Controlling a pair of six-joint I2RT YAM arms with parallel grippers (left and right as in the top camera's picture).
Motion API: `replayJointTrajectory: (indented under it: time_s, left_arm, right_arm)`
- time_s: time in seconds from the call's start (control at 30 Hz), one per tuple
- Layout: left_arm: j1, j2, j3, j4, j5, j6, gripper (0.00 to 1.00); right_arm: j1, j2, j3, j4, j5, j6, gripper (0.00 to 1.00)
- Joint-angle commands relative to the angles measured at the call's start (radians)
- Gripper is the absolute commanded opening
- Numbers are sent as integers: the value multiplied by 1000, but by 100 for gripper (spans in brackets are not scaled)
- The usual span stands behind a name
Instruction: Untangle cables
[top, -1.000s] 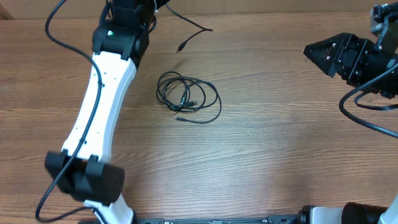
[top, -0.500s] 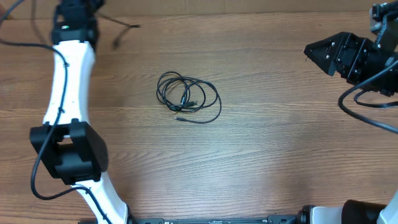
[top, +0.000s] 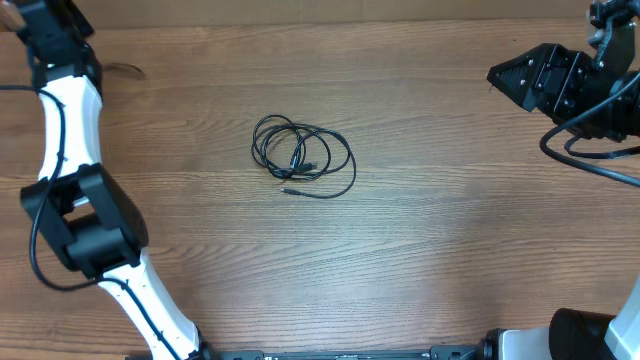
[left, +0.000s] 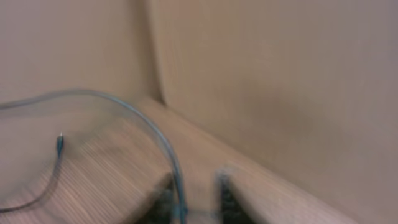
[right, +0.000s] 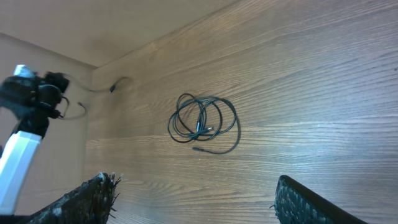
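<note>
Coiled cable (top: 303, 158) lies at the centre of the table (top: 420, 250). The left gripper (left: 194, 202), at 10 o'clock from it, is letting go of a second cable (left: 149, 127) in a blurred view. The right gripper (right: 194, 186), at 2 o'clock, has its jaws spread wide.

Coiled cable (right: 200, 129) on wooden table (right: 311, 93)

"How is the light?"
"Soft and even across the counter (top: 420, 250), with faint shadows and no glare."
"And sharpness?"
"Overhead and right wrist views are crisp. The left wrist view is motion-smeared: the cable (left: 161, 140) streaks, and the jaws at 6 o'clock are blurred."
</note>
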Motion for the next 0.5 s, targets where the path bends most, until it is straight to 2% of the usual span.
replayJointTrajectory:
  time_s: [0.0, 0.03, 0.07, 0.17, 0.23, 0.27, 0.33, 0.4, 0.47]
  left_arm:
    - [-30, 98, 6, -92, 143, 51, 68]
    - [-34, 106, 6, -117, 179, 51, 80]
    - [-40, 112, 6, -142, 220, 51, 84]
    - [-54, 101, 7, -176, 320, 51, 73]
    - [-61, 69, 7, -204, 360, 49, 73]
    - [-64, 50, 7, -216, 367, 39, 76]
    - [-64, 17, 7, -227, 365, 3, 96]
    - [-62, -29, 7, -250, 351, -11, 100]
    - [-56, -68, 7, -288, 315, -21, 100]
  right_arm:
    - [4, 19, 0, 2, 11, -8, 81]
    - [9, 23, 0, 2, 11, -8, 82]
    - [15, 26, 0, 2, 11, -8, 82]
    - [35, 34, 0, 2, 11, -8, 82]
    - [47, 37, 0, 2, 11, -8, 82]
    - [53, 37, 0, 1, 11, -8, 82]
    - [65, 37, 0, 2, 11, -9, 82]
    - [79, 37, 0, 2, 11, -13, 82]
    - [95, 37, 0, 1, 23, -12, 82]
